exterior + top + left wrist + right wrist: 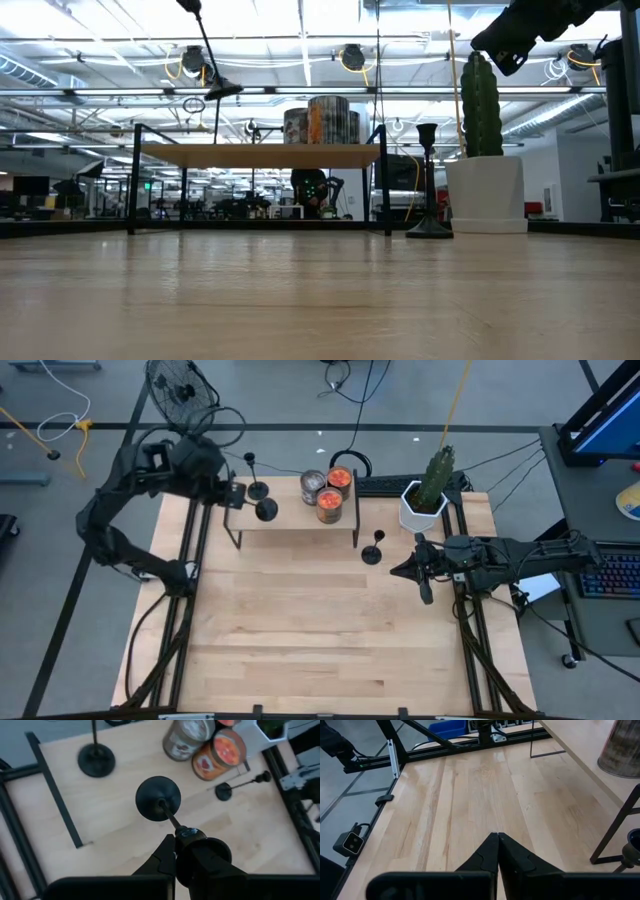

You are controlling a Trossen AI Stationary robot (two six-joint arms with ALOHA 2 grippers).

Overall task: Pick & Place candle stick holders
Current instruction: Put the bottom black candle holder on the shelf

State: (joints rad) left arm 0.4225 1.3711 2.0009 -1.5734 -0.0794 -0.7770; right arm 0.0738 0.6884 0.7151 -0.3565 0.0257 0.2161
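A light wooden table [300, 630] is seen from above, framed by black rails. At its far end a small raised wooden shelf [295, 520] on thin black legs is placed. A white pot with a cactus [428, 495] is set at the far right corner, just beside a black keyboard [378, 486]. Three jars [328, 492] with orange and grey contents are grouped on the shelf's right half.

The left gripper [175, 837] is held above the shelf's left part, jaws clamped on the thin stem of one candle stick holder [158, 798]; its round base is seen over the shelf top, but contact cannot be told. A second candle stick holder [257, 488] is stood upright on the shelf, near the far left edge. The third candle stick holder [373, 552] is stood upright on the table top, just in front of the shelf's right leg.

The right gripper [410, 568] is kept over the table's right side, near the third holder, jaws pressed together with nothing between.
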